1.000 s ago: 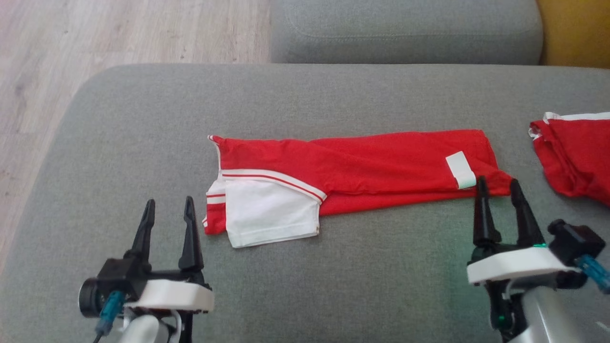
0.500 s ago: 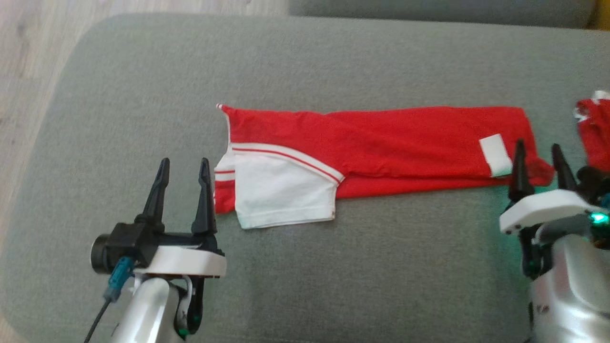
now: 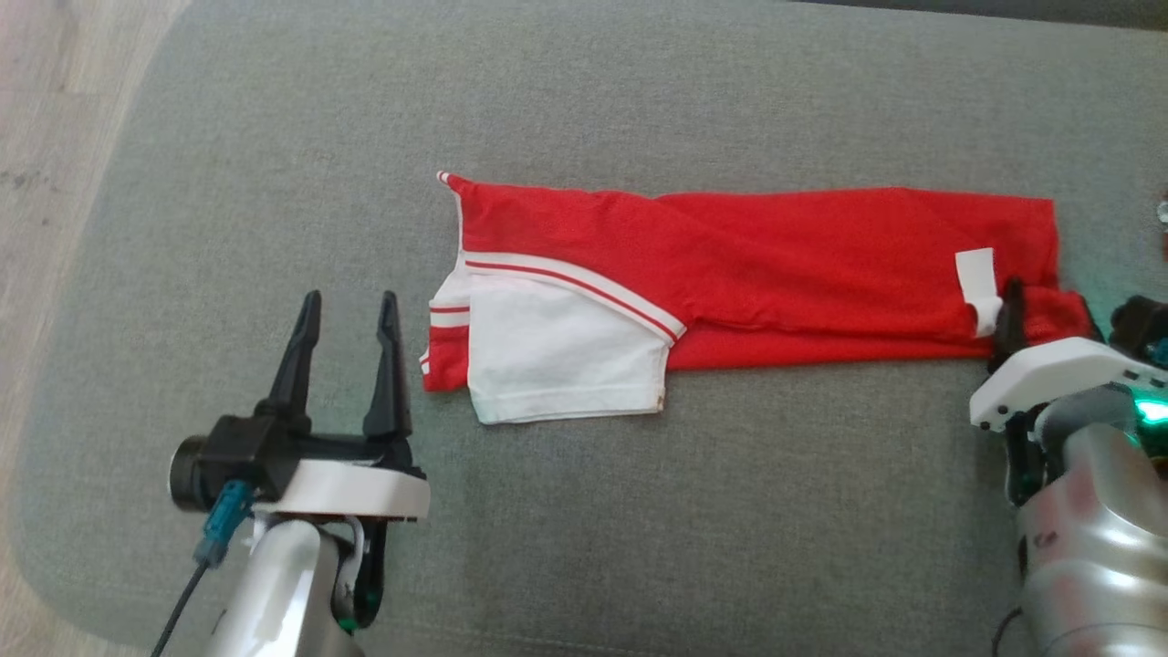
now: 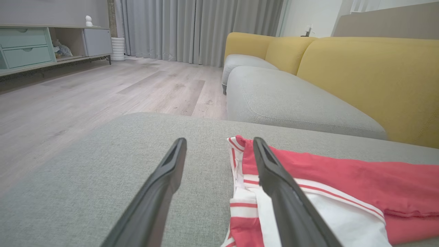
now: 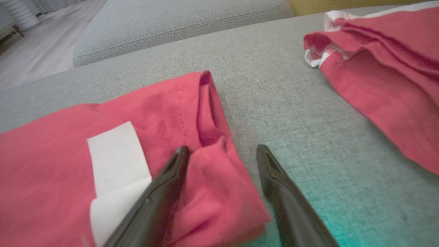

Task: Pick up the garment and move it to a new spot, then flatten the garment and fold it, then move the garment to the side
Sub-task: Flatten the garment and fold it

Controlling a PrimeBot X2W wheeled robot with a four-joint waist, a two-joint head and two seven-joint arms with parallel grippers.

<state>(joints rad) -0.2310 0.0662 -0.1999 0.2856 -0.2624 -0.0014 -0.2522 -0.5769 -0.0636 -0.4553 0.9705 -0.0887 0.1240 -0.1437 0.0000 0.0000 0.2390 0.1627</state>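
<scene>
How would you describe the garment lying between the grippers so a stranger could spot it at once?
On the grey sofa cushion, a long red garment lies flat across the middle. Unlike the other red garment beside it, this one has a white sleeve at one end and a white label near the other.

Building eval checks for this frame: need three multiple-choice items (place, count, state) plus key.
1. At which end of the garment lies the white panel? A) robot's left B) robot's right C) middle
2. How many red garments lie on the grey cushion? A) one B) two C) three
3. The left jaws are: A) shut on the garment B) open, empty C) shut, empty
Key: 1 A, it lies nearest the left jaws. 2 B, right wrist view shows a second garment apart from the first. 3 B, they stand apart, only cushion between.
</scene>
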